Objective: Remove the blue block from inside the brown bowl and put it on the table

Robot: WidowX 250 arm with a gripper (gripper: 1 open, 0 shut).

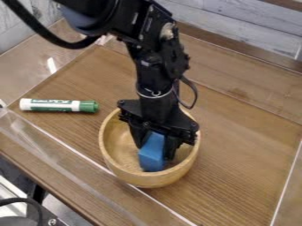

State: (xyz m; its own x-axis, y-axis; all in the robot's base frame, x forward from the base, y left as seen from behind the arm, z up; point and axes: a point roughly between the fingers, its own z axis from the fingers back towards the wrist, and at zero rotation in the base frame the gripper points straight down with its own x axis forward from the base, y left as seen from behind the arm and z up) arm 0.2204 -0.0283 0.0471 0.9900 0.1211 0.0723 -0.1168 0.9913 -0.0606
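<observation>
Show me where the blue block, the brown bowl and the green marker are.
blue block [154, 158]: camera view, its front face below the fingers.
brown bowl [122, 169]: camera view, near-left rim.
green marker [53, 106]: camera view, middle of the barrel.

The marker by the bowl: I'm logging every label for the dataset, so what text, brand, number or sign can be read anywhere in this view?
Marker: dark print on its white label, too small and blurred to read.
Block, bowl, gripper, table: no text visible.
</observation>
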